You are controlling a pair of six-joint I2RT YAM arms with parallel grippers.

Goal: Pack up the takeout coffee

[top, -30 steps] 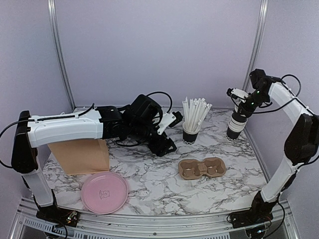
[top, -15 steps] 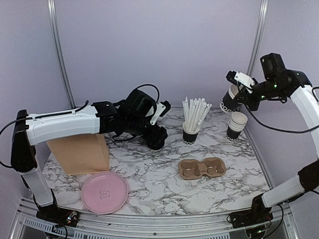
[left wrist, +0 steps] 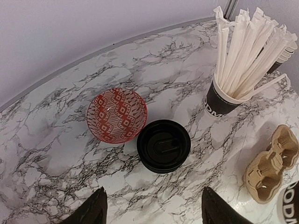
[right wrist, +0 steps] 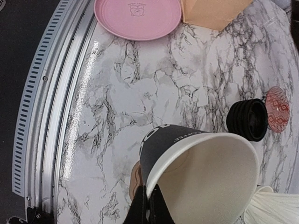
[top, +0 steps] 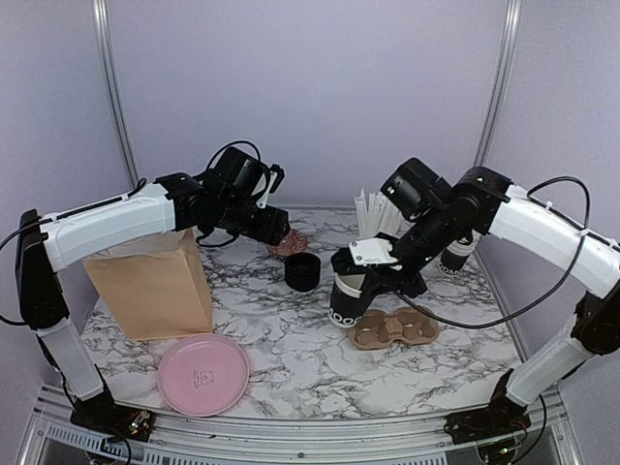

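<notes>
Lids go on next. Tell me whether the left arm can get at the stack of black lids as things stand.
Probably yes: the left gripper hangs open above the stack of black lids, nothing covers it, though the red patterned bowl sits close beside it.

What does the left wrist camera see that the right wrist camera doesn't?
Only the left wrist view shows the open left gripper. Only the right wrist view shows the round pink plate, the brown paper bag and the right gripper pinching the rim of a small black paper cup, cream-white inside. Both show the stack of round black plastic lids, the red patterned bowl beside it and the white marble table.
</notes>
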